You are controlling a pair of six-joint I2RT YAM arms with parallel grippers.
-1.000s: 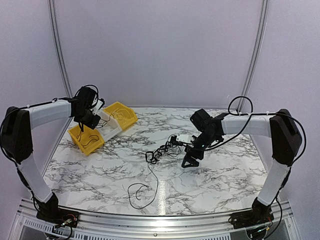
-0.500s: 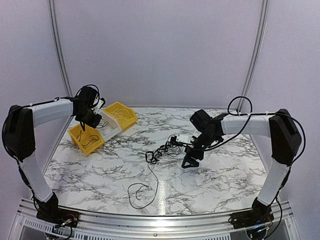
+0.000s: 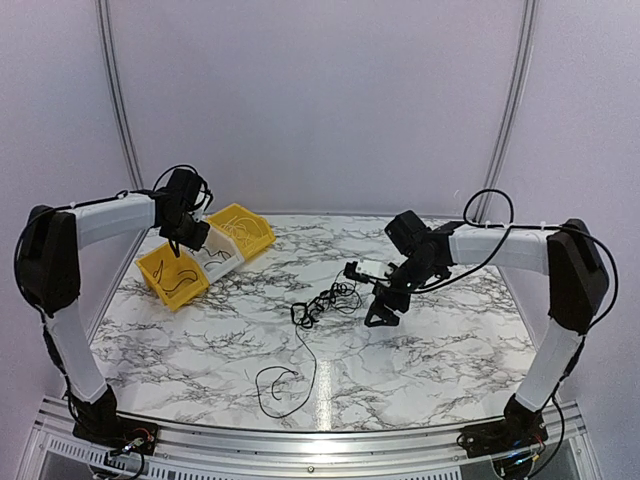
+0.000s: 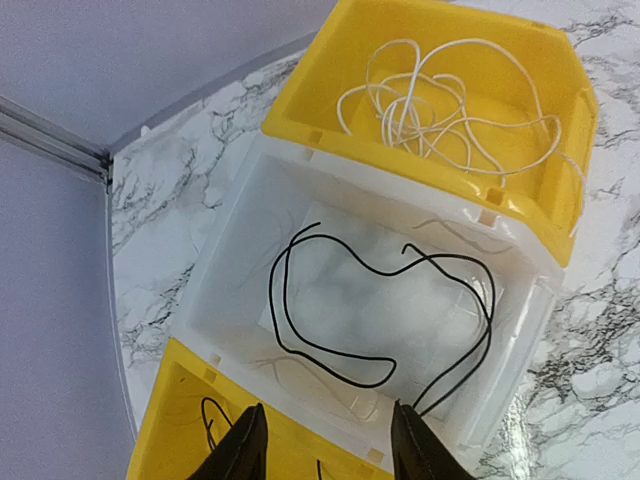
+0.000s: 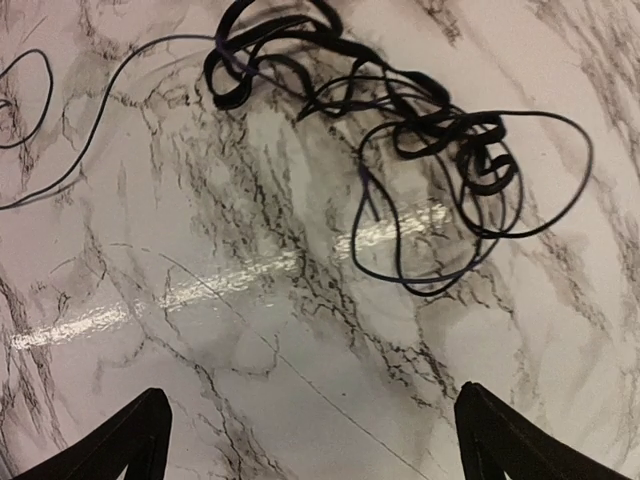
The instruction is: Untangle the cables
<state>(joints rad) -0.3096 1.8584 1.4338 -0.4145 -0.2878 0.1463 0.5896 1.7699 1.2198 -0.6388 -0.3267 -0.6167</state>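
Pale lilac walls [image 3: 320,100] enclose a marble table [image 3: 430,380]. The cables [image 3: 325,298] lie tangled at centre, beside the wide-open right gripper [image 5: 310,392]. At ten o'clock, the left gripper [image 4: 328,407], previously shut, now gapes empty over the white bin [image 4: 225,270].

Open marble table [image 3: 450,350] surrounds the cables [image 3: 305,313] (bins [image 3: 232,262] crowd the far-left corner).

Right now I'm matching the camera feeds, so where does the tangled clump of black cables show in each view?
Top external: the cable clump sits mid-table, just left of the right gripper.
Left wrist: not in it; only the bins show.
Right wrist: across the upper middle and right.
Shared landmark: the marble tabletop, seen in all three.
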